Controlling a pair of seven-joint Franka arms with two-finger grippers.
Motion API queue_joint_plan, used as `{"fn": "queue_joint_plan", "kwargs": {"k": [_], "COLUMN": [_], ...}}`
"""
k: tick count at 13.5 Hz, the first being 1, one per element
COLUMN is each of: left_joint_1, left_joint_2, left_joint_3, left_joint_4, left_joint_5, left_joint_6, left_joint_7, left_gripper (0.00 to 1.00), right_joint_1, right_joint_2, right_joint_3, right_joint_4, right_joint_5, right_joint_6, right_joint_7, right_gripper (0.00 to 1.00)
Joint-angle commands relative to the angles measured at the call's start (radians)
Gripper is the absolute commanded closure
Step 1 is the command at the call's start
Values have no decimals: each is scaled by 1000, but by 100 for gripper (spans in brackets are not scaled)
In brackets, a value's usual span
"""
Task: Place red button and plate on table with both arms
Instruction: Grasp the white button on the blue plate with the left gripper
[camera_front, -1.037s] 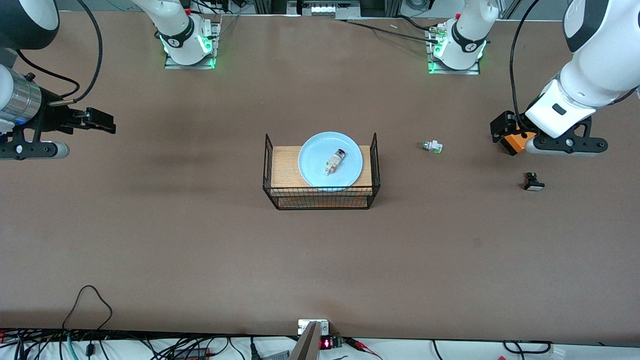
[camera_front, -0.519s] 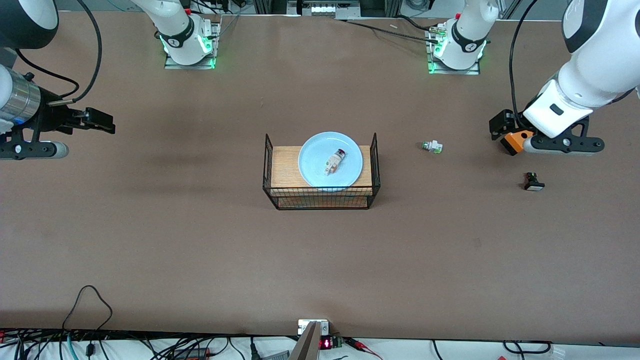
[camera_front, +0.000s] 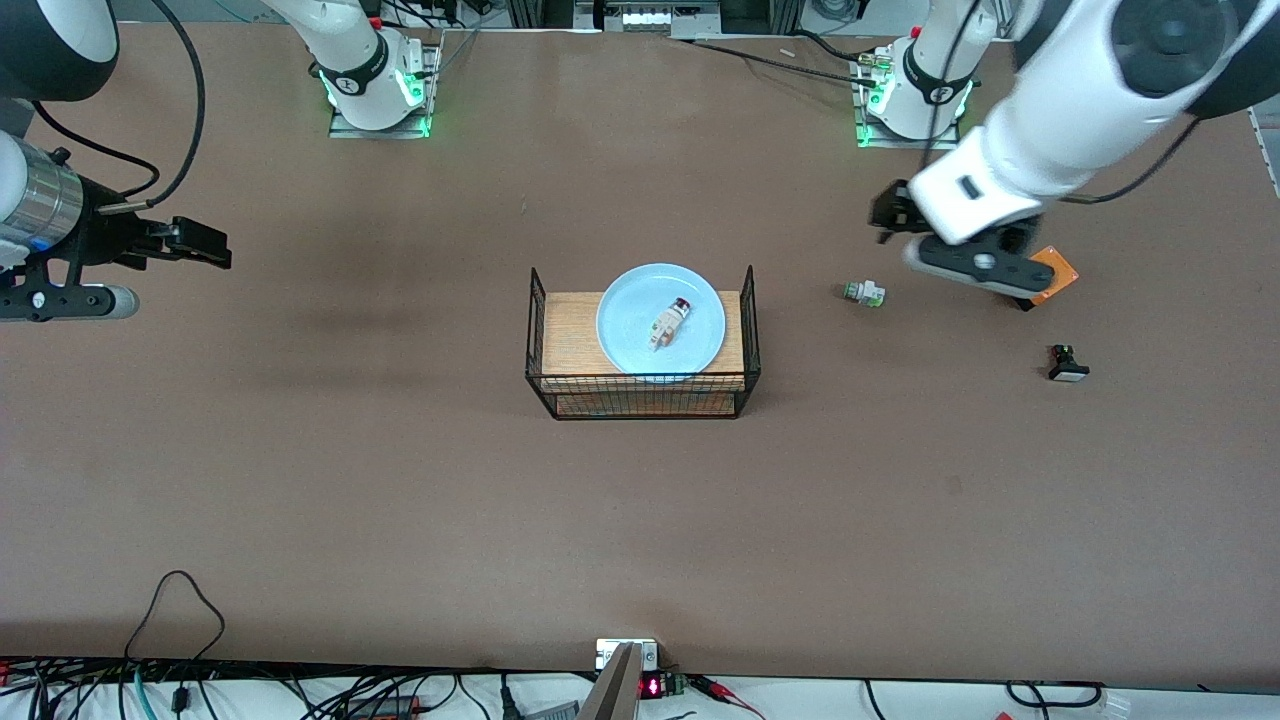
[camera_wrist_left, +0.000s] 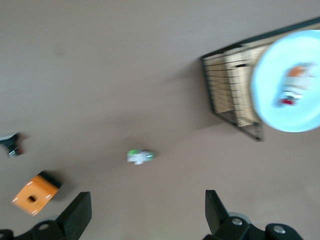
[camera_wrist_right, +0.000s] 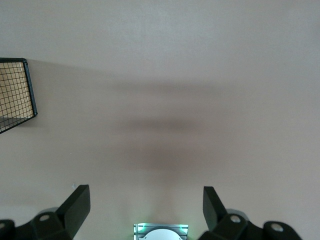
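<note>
The light-blue plate (camera_front: 632, 345) rests on the wire crate's wooden board (camera_front: 568, 330) at mid table. The red button (camera_front: 670, 322) lies on its side in the plate. Both also show in the left wrist view: plate (camera_wrist_left: 270, 107), button (camera_wrist_left: 292, 87). My left gripper (camera_front: 975, 265) is open and empty over the bare table (camera_front: 400, 480) beside the green-capped switch, with its orange block (camera_front: 1050, 275) next to it; its fingers (camera_wrist_left: 77, 215) stand wide apart. My right gripper (camera_front: 60, 300) waits open and empty over the right arm's end of the table, its fingers (camera_wrist_right: 75, 207) wide apart.
A white-and-green switch (camera_front: 864, 293) lies on the table between the crate and my left gripper. A black switch with a white cap (camera_front: 1067, 366) lies nearer the front camera. The crate's corner (camera_wrist_right: 17, 95) shows in the right wrist view. Cables run along the front edge.
My left arm has swung in toward the middle of the table and its gripper has turned, ending close to the green-capped switch. The right arm, plate and button have not moved.
</note>
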Motion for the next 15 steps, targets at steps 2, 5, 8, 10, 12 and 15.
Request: {"fn": "queue_joint_plan", "kwargs": {"k": [2, 5, 8, 10, 12, 15], "left_joint_1": [-164, -275, -380, -427, -451, -451], "left_joint_2": [177, 278, 359, 424, 470, 499], "left_joint_3": [-1, -1, -1, -3, -1, -1], "left_joint_4": [193, 226, 226, 225, 221, 215], "left_joint_5": [-68, -45, 137, 268, 294, 354], "left_joint_6": [19, 183, 276, 325, 369, 380], "left_joint_7": [-98, -82, 14, 24, 24, 34], "left_gripper": [0, 0, 0, 0, 0, 0], "right_joint_1": [-3, 3, 33, 55, 55, 47], "right_joint_2": [3, 3, 3, 4, 4, 4], "right_joint_3": [3, 5, 5, 5, 3, -3], "right_joint_4": [15, 15, 17, 29, 29, 29], "right_joint_5": [0, 1, 1, -2, -3, -5], "right_joint_6": [-9, -10, -10, -18, -18, -19], "right_joint_7": [-3, -2, 1, 3, 1, 1], "right_gripper": [0, 0, 0, 0, 0, 0]}}
